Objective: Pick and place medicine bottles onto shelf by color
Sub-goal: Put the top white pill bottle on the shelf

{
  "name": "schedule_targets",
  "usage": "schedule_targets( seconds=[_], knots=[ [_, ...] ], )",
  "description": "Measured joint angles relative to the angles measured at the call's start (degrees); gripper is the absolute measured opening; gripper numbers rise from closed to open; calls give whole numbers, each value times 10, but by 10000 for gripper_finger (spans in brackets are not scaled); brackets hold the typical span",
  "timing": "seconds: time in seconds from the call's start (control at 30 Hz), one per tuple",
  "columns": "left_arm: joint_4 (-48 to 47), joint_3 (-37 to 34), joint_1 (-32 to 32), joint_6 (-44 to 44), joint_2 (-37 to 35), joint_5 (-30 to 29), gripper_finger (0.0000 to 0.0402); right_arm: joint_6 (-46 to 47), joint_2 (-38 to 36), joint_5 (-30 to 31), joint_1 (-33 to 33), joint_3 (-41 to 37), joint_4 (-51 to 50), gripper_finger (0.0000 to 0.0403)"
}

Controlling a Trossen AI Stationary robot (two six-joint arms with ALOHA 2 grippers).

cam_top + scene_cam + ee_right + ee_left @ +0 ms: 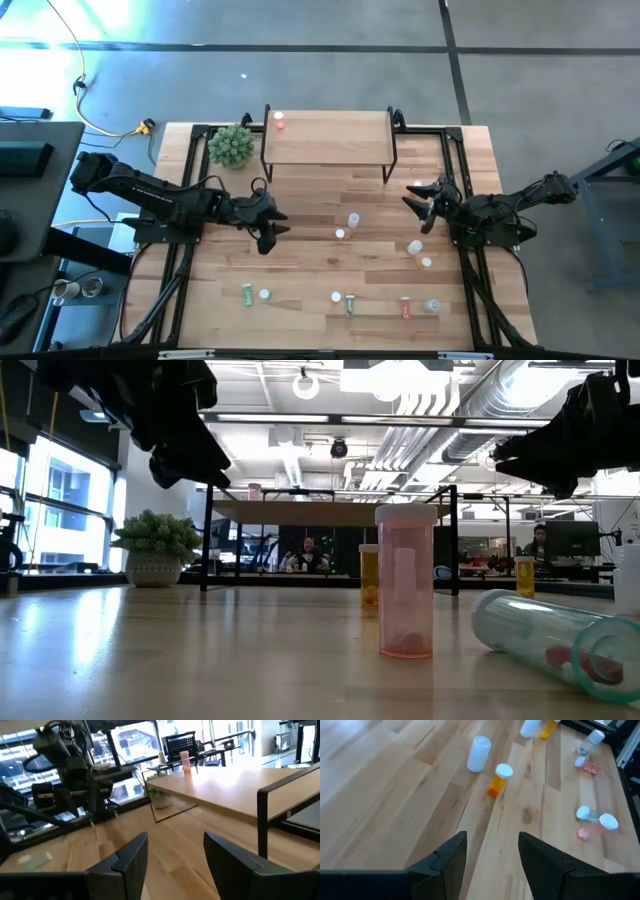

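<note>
Several small white-capped medicine bottles are spread over the wooden table. A white one (353, 219) and an orange one (341, 235) are near the middle, green ones (247, 294) and a red one (405, 307) are near the front edge. One pink bottle (279, 121) stands upright on the shelf (328, 137), at its far left corner. My left gripper (268, 235) hangs open above the table left of the middle, slanting down. Ahead of its fingers lie the white bottle (478, 754) and the orange bottle (499, 779). My right gripper (420, 205) waits open at the right, clear of the table.
A small potted plant (231, 146) stands left of the shelf. A white bottle (415, 246) and an orange bottle (426, 263) are close to my right arm. In the low view a pink bottle (406, 582) stands upright and a green one (555, 638) lies beside it.
</note>
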Motion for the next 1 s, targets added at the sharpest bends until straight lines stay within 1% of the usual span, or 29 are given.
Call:
schedule_targets(
  seconds=[0.2, 0.27, 0.37, 0.53, 0.63, 0.73, 0.87, 1.0],
  knots=[
    [1, 0, 3, 15, 0, -2, 170, -20, 0, 0, 0, 0, 60, 184],
    [1, 0, 6, 18, 0, -1, 170, -25, 0, -8, 0, 0, 74, 186],
    [1, 0, 6, 28, 0, 1, 170, -26, 3, -20, 0, 0, 89, 194],
    [1, 0, 6, 55, 0, 3, 170, -25, 11, -21, 0, 1, 122, 213],
    [0, 0, 6, 55, 0, 3, 170, -21, 22, -23, 0, 23, 123, 216],
    [0, 0, 6, 55, 0, 3, 170, -53, 44, -27, 0, 56, 116, 216],
    [0, 0, 6, 55, 0, 3, 170, -88, 87, -28, 0, 99, 72, 216],
    [4, 0, 10, 68, 1, 3, 170, -79, 135, -41, 0, 130, 30, 216]
  ],
)
